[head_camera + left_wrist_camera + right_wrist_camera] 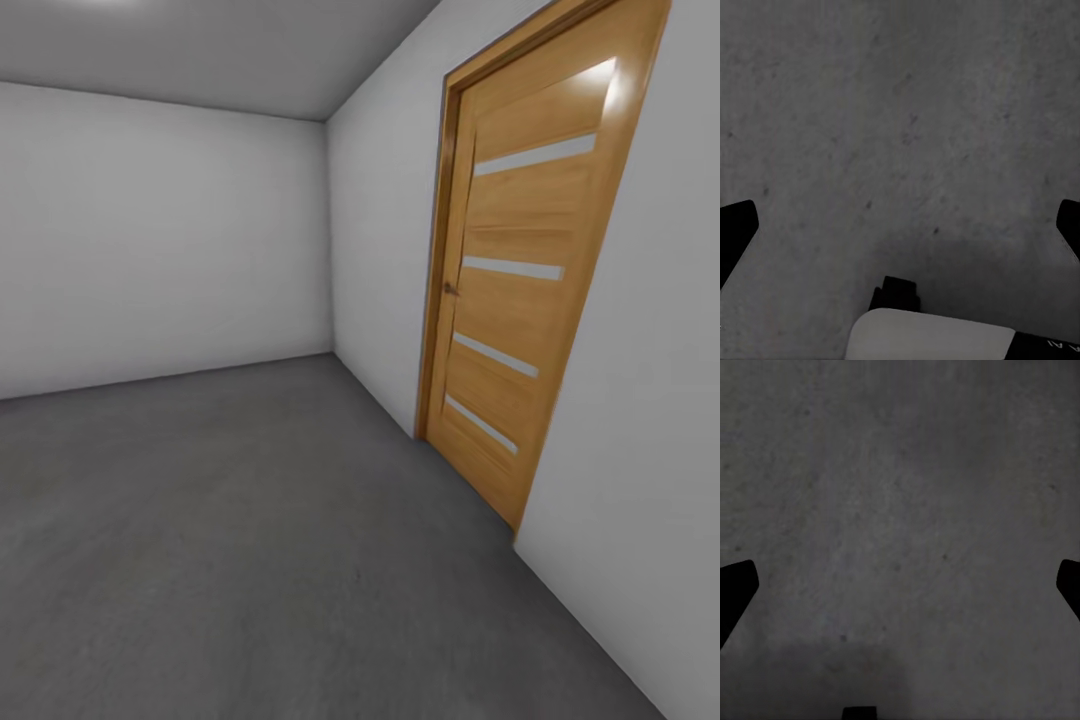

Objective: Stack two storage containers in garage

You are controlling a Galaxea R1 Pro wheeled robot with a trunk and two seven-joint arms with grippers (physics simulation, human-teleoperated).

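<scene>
I am in the garage: pale grey walls (160, 230) and a dark grey concrete floor (260, 540) spread ahead in the head view. The two orange-red storage containers are out of view. My left gripper (900, 225) is open over bare speckled concrete floor (900, 112), its dark fingertips (736, 229) wide apart with nothing between them. My right gripper (900, 585) is open too, fingertips (736, 589) far apart above the same rough floor (900, 472), holding nothing.
A wooden door (530, 270) with horizontal pale slats stands shut in the right wall (640, 420), its handle (452, 289) on the left side. The room's far corner (330, 240) lies ahead. A white part of the robot (937, 337) shows in the left wrist view.
</scene>
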